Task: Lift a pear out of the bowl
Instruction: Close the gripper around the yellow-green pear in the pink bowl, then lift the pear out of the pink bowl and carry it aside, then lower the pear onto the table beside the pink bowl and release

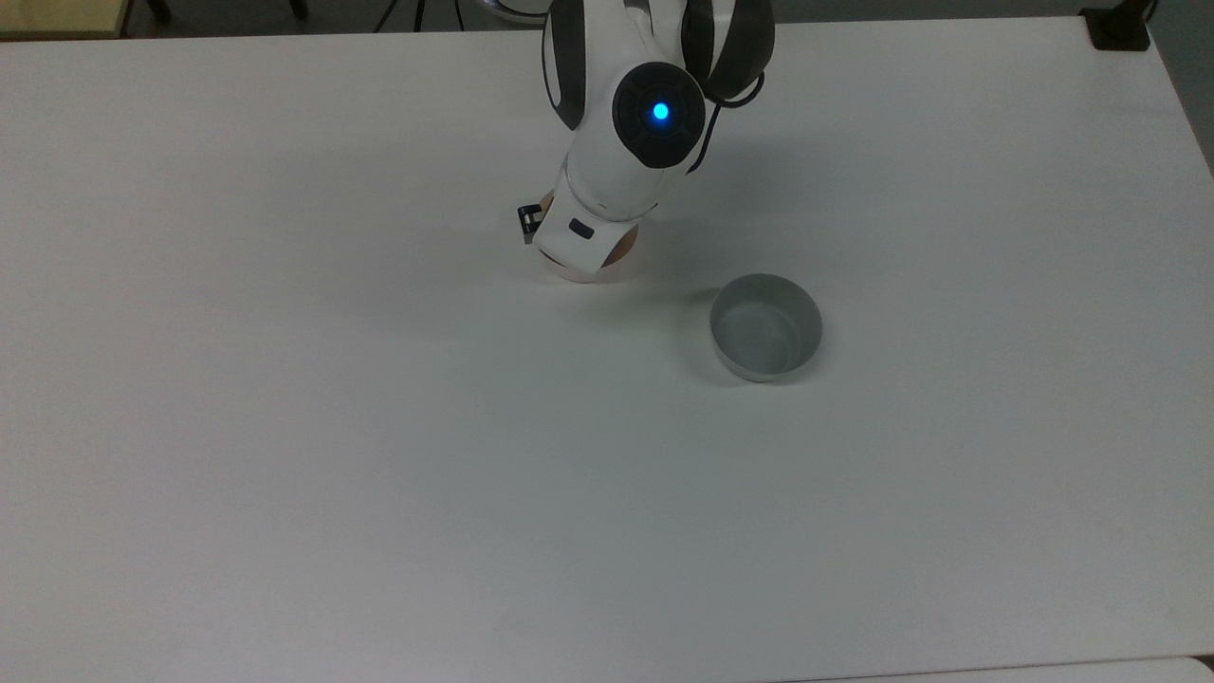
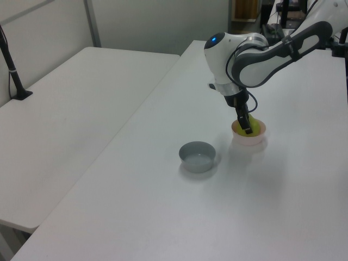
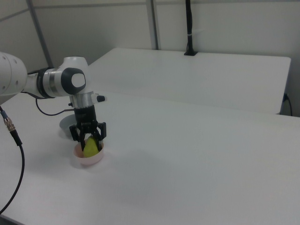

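The arm reaches down over the pink bowl (image 3: 89, 158), which stands on the white bench (image 1: 379, 474). The tool (image 3: 88, 139) is lowered into the bowl, its two fingers (image 3: 75, 132) on either side of the pear (image 3: 91, 147). The yellow-green pear sits in the bowl, tapered end up, between the fingers. Whether the pads are touching the fruit, or the fingers are closed on it, cannot be told.

In the left view the tool (image 2: 246, 124) dips into the pink bowl (image 2: 250, 136), with the pear (image 2: 249, 132) showing yellow beneath it. In the top view the arm's wrist covers most of the pink bowl (image 1: 607, 268), leaving its near rim visible.

The grey bowl (image 1: 766, 326) stands upright apart from the pink one, to the top view's right and nearer; in the left view the grey bowl (image 2: 198, 156) lies to the left view's left of the pink bowl.

A blue light (image 1: 660, 112) glows on the arm's wrist housing. No legible writing or labels on the bowls, the arm or the bench.

A second white bench (image 2: 70, 109) stands alongside.
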`<state>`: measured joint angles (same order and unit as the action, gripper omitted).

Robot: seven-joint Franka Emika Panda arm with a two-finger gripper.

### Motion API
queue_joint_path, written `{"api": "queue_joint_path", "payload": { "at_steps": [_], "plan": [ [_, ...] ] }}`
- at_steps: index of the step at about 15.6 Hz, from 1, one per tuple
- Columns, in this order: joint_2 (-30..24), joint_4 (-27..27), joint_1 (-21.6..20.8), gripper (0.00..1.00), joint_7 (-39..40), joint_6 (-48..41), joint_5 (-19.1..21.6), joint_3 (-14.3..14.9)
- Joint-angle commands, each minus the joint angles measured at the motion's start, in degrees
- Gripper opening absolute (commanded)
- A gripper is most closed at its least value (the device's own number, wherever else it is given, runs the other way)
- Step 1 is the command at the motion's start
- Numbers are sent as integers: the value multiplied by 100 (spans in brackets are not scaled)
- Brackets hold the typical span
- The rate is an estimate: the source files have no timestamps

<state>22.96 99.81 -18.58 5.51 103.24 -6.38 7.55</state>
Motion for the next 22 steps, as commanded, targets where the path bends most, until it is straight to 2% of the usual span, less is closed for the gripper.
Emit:
{"api": "queue_joint_path", "payload": {
  "at_steps": [1,3,7,12,15,17,21,22],
  "plan": [
    [-432,118,-93,41,108,-127,-39,63],
    [-730,-13,-93,41,292,-434,23,54],
    [-951,-330,-6,41,626,-1007,154,97],
    [-995,-533,1188,42,942,-928,234,-78],
    [-916,-506,1619,43,1145,-596,173,-69],
    [-575,-480,1743,44,1128,-297,111,-69],
    [84,-471,1682,48,848,187,-143,-61],
    [182,-471,1673,52,742,310,-153,-60]
  ]
}}
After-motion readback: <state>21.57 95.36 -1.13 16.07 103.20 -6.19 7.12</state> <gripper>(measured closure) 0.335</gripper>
